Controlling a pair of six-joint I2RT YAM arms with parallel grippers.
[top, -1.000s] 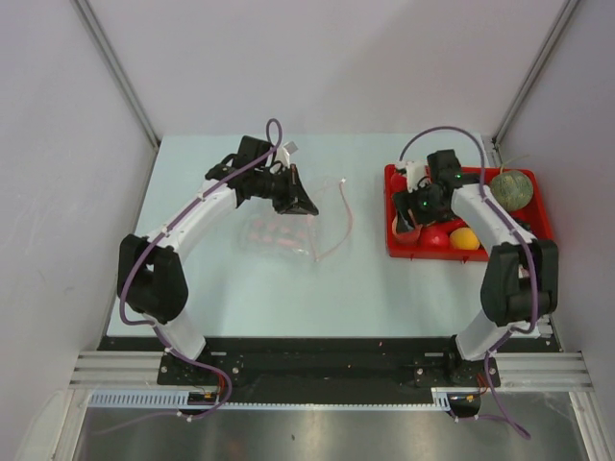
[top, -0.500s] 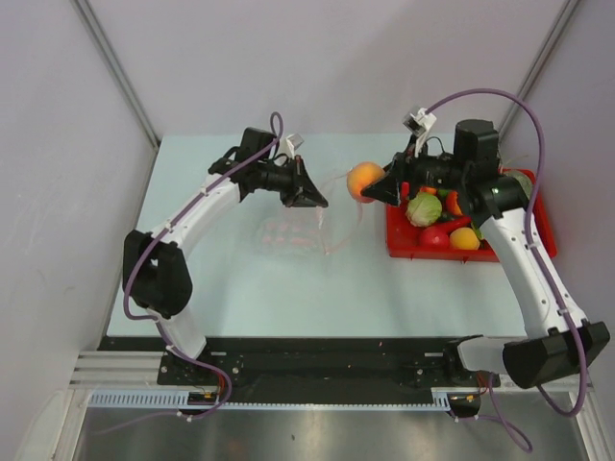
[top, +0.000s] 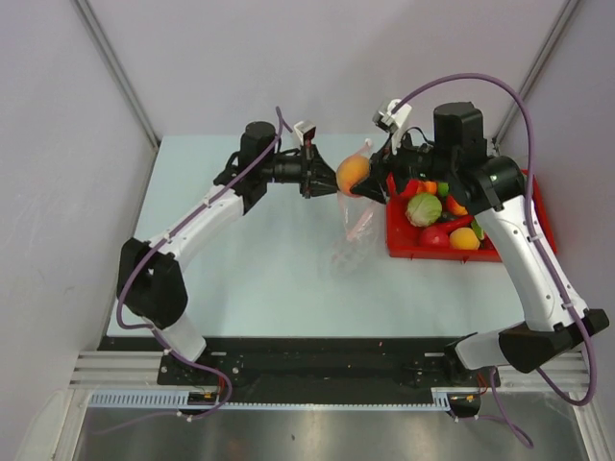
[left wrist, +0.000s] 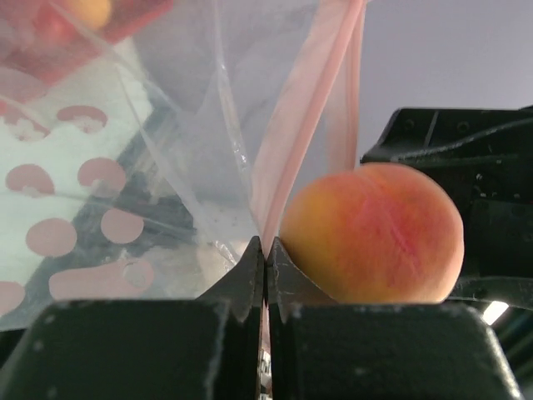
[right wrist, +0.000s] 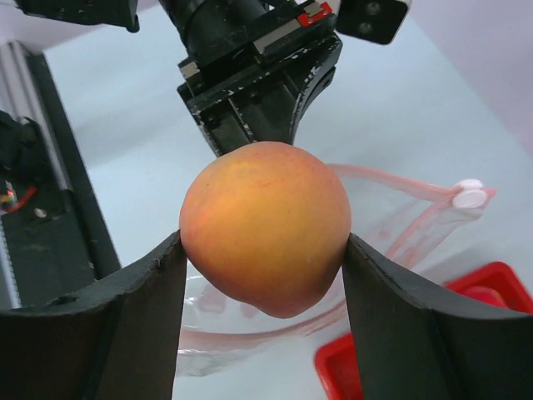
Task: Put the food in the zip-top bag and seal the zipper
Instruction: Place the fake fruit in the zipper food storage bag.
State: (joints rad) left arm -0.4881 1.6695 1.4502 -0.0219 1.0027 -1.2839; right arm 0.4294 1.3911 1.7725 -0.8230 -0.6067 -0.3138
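Reaching in over the pale table [top: 250,279], the two arms are meeting above its middle. The left arm [top: 202,216] is stretching across from its side, and the right arm [top: 524,250] is arching over the red tray [top: 413,254] and covering its far part. The clear bag [top: 354,230] is dangling between them; from above I cannot tell whether its lower end is touching the table.

The left gripper [left wrist: 266,250] is pinching the bag's upper edge, its fingers pressed together with the pink zipper [left wrist: 291,142] running up from between them. The right gripper [right wrist: 263,258] is clamping an orange-pink peach [right wrist: 265,227] from both sides. It is holding the peach right at the bag's mouth, just beside the left fingertips and seemingly touching them. Whether the peach is past the zipper is hard to make out through the crinkled film.

In the tray a green leafy ball [top: 423,208], a red piece [top: 437,236] and an orange fruit [top: 465,238] are lying close together, with others half hidden under the arm. A small white slider [right wrist: 468,196] is sitting at the zipper's end.
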